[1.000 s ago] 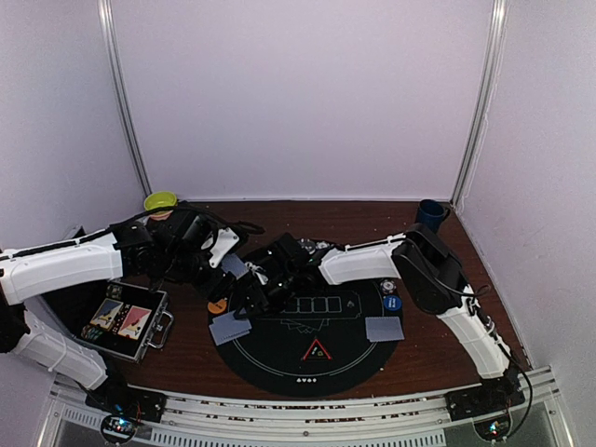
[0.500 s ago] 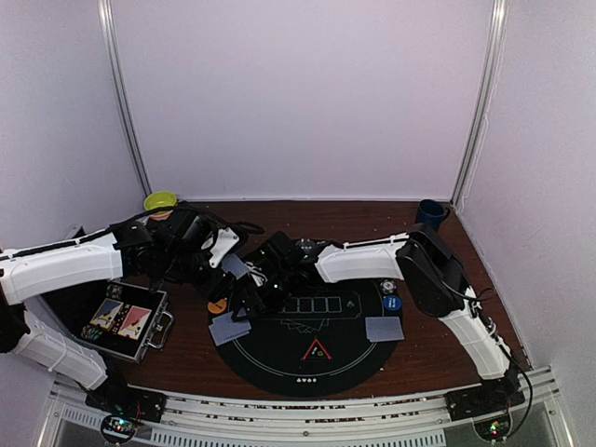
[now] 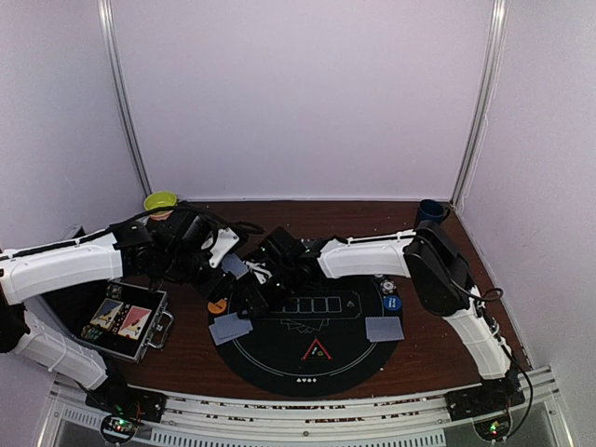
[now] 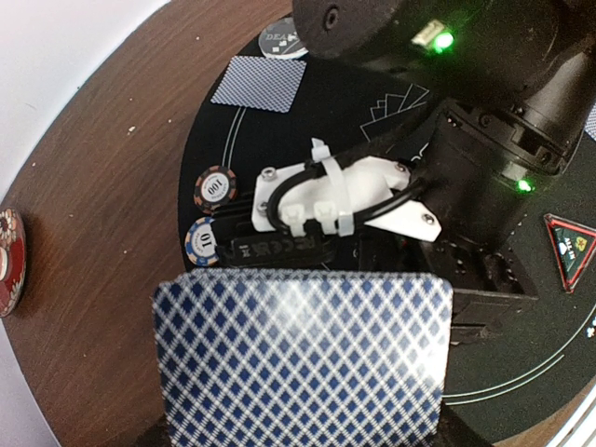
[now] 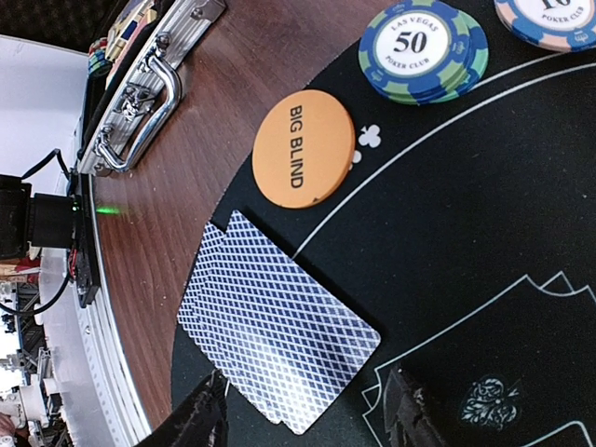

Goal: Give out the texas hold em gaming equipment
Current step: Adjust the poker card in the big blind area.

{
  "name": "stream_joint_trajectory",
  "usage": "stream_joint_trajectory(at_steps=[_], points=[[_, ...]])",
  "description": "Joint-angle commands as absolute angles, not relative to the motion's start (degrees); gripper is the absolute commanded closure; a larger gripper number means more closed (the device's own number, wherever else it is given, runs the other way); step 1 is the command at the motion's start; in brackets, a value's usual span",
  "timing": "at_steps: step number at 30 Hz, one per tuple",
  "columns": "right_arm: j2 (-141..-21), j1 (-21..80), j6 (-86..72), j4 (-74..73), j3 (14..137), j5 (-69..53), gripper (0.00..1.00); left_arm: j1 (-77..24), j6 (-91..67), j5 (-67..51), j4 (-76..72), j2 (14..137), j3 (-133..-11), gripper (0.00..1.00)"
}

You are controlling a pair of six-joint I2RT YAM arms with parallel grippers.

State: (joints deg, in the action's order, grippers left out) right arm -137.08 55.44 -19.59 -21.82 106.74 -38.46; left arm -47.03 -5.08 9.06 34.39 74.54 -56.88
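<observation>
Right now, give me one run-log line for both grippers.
left gripper: shut on card deck | right gripper: open above dealt cards | dealt cards: face down on mat, beside orange button

Robot lab cell: white panel walls (image 3: 298, 93), aluminium base rail (image 3: 279, 410), wooden table (image 3: 326, 219).

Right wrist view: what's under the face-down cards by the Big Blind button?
The cards lie on the black mat, at its edge beside the wooden table. At least two are fanned; faces and anything beneath are covered.
</observation>
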Motion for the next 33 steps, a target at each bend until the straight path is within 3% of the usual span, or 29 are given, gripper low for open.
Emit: stream_joint_trajectory(at_steps=[1,19,33], points=[[-136.7,56.5,-18.5,-23.6,108.2,-37.9,0.40,-46.7,-4.9,9.4,32.0,73.1,-56.8,0.36],[-139.6,57.7,-18.2,-24.4,111.2,-40.6,0.38,-46.7,-4.7,9.2,32.0,72.9,-56.5,0.36],[-129.5,51.1,-19.1,-21.4,104.9,-44.8,0.30,-46.7,-3.8,8.0,32.0,74.4,-58.1,0.36]])
